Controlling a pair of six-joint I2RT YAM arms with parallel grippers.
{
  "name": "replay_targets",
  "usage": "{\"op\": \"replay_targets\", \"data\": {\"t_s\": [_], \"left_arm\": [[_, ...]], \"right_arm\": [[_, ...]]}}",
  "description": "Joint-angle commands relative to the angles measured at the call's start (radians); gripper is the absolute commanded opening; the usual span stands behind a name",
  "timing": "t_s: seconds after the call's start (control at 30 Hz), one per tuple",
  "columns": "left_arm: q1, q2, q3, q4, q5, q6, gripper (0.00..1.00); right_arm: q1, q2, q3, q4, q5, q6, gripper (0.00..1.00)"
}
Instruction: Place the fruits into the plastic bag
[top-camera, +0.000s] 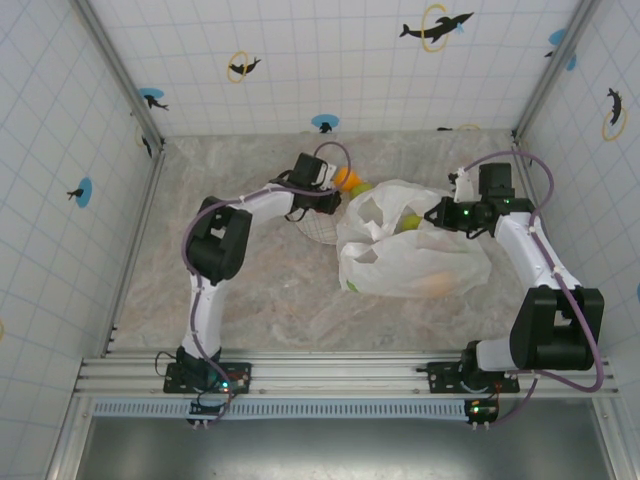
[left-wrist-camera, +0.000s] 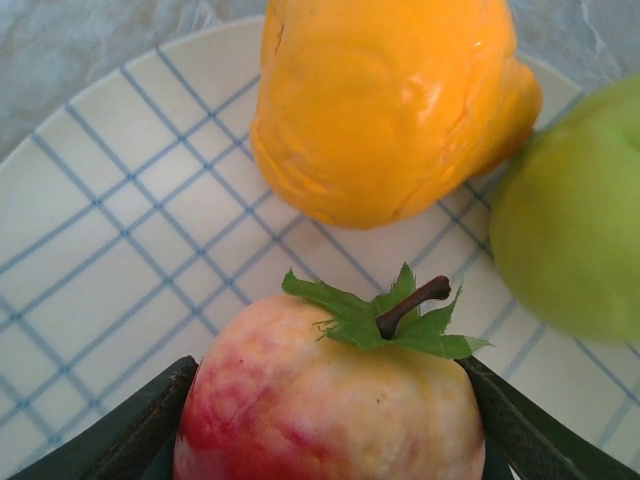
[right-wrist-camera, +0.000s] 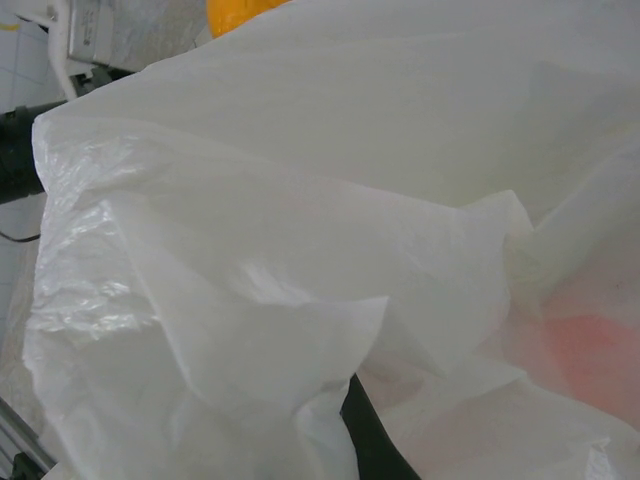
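**A:** Starting at the left, what is the left gripper (top-camera: 325, 205) doing?

**B:** It is hanging over the flat white plate (left-wrist-camera: 100, 250) with blue grid lines. Its dark fingers (left-wrist-camera: 140, 435) are lying against both flanks of a glossy red-and-yellow peach-like fruit (left-wrist-camera: 330, 400) with a green leaf and brown stem. By the look of it, they are clamped on it.

**A:** What else is sitting there?

**B:** A yellow-orange pear-shaped fruit (left-wrist-camera: 390, 100) and a round green fruit (left-wrist-camera: 575, 220) are both resting on the plate.

**A:** And rightward?

**B:** The thin crinkly translucent white plastic bag (top-camera: 410, 255) is lying mid-table, just beside the plate. A green shape (top-camera: 408, 222) and an orange glow (top-camera: 440, 283) are showing through it. I am judging the job partly done, with at least three fruits left.

**A:** The right gripper (top-camera: 438, 213)?

**B:** Its fingers are together, pinching the bag's rim and holding the mouth up.
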Motion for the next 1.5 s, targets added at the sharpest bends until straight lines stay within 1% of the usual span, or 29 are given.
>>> {"op": "replay_targets", "data": {"t_s": [0.0, 0.13, 0.27, 0.33, 0.4, 0.43, 0.53, 0.67, 0.83, 0.9, 0.97, 1.2, 1.37, 1.47], "left_arm": [[-0.004, -0.140, -0.093, 0.056, -0.020, -0.028, 0.60], [-0.004, -0.305, -0.268, 0.123, 0.003, -0.077, 0.59], [-0.004, -0.488, -0.435, 0.176, 0.058, -0.134, 0.58], [-0.004, -0.579, -0.524, 0.206, 0.108, -0.174, 0.58], [-0.006, -0.649, -0.604, 0.243, 0.181, -0.204, 0.58], [-0.009, -0.679, -0.636, 0.265, 0.219, -0.250, 0.57], [-0.045, -0.720, -0.680, 0.286, 0.266, -0.273, 0.57], [-0.103, -0.696, -0.659, 0.256, 0.259, -0.239, 0.57], [-0.138, -0.608, -0.608, 0.234, 0.272, -0.222, 0.56], [-0.153, -0.576, -0.587, 0.222, 0.278, -0.177, 0.56], [-0.162, -0.542, -0.574, 0.206, 0.270, -0.167, 0.56], [-0.188, -0.422, -0.447, 0.197, 0.270, -0.170, 0.56], [-0.215, -0.329, -0.348, 0.203, 0.293, -0.177, 0.58], [-0.239, -0.282, -0.292, 0.209, 0.284, -0.181, 0.60]], "right_arm": [[-0.008, -0.018, -0.011, 0.003, -0.003, -0.011, 0.00], [-0.008, -0.021, -0.011, 0.002, -0.002, -0.012, 0.00], [-0.006, -0.020, -0.010, 0.003, -0.004, -0.010, 0.00], [-0.008, -0.017, -0.007, 0.003, -0.004, -0.009, 0.00], [-0.007, -0.015, -0.004, 0.003, -0.007, -0.009, 0.00], [-0.008, -0.015, -0.004, 0.003, -0.005, -0.009, 0.00], [-0.008, -0.015, -0.004, 0.002, -0.005, -0.009, 0.00], [-0.008, -0.017, -0.006, 0.003, -0.005, -0.007, 0.00], [-0.006, -0.019, -0.007, 0.003, -0.004, -0.008, 0.00], [-0.006, -0.022, -0.009, 0.004, -0.001, -0.009, 0.00], [-0.006, -0.020, -0.008, 0.003, -0.003, -0.008, 0.00], [0.001, -0.013, -0.006, 0.009, -0.010, -0.002, 0.00], [0.009, -0.011, -0.006, 0.012, -0.013, 0.003, 0.00], [0.015, -0.011, -0.009, 0.021, -0.023, 0.009, 0.00]]}}
